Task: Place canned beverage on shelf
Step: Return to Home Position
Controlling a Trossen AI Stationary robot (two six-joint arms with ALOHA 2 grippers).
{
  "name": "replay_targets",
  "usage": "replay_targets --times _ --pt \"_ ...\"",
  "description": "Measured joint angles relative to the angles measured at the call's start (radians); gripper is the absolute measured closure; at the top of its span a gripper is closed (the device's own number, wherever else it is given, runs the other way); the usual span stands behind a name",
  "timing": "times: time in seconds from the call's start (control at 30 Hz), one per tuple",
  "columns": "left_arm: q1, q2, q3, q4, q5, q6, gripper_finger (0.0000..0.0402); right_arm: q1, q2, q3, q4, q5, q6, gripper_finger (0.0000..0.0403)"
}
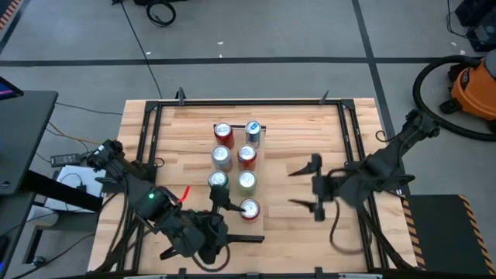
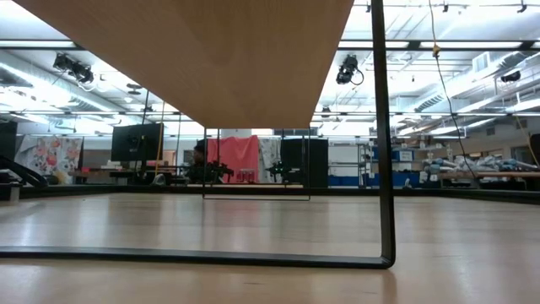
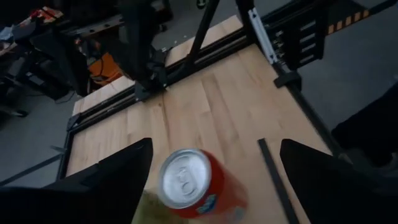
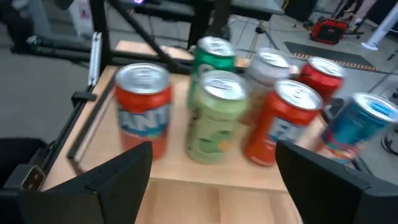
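The shelf point(image 1: 235, 225) is a light-wood board in the middle of the table, with a dark strip point(image 1: 249, 239) at its near end. Several cans stand upright on it in two rows. The nearest is an orange-red can point(image 1: 249, 209), also in the left wrist view point(image 3: 199, 186). My left gripper point(image 1: 232, 218) is open, higher than this can, one finger on each side of it without touching. My right gripper point(image 1: 301, 186) is open and empty, right of the shelf, pointing at the cans point(image 4: 217, 115). The low view shows the shelf's underside point(image 2: 219, 59).
A dark metal frame point(image 1: 353, 155) runs along the table's edges. The shelf stands raised on a thin dark leg frame point(image 2: 384, 169). Bare tabletop lies between the shelf and my right gripper point(image 1: 279, 186). An orange vacuum point(image 1: 473, 85) stands on the floor at the far right.
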Motion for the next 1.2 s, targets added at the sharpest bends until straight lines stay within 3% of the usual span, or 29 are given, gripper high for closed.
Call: replay_targets --times 0.27,0.57,0.8,1.2 --pt "0.020 -0.060 0.000 -0.049 -0.038 0.002 0.0076 -0.036 -0.231 -0.216 0.109 0.001 0.053 0.0054" --pt "0.000 -0.061 -0.025 -0.047 -0.070 -0.028 0.0110 0.012 -0.380 -0.358 0.130 0.056 0.105 0.0055" --pt "-0.015 -0.159 -0.257 0.095 -0.114 -0.030 0.0116 0.042 -0.514 -0.423 0.128 0.078 0.091 0.0055" --pt "-0.054 -0.537 -0.677 0.575 -0.122 0.101 0.0116 0.013 -0.719 -0.602 0.287 0.016 0.052 0.0055"
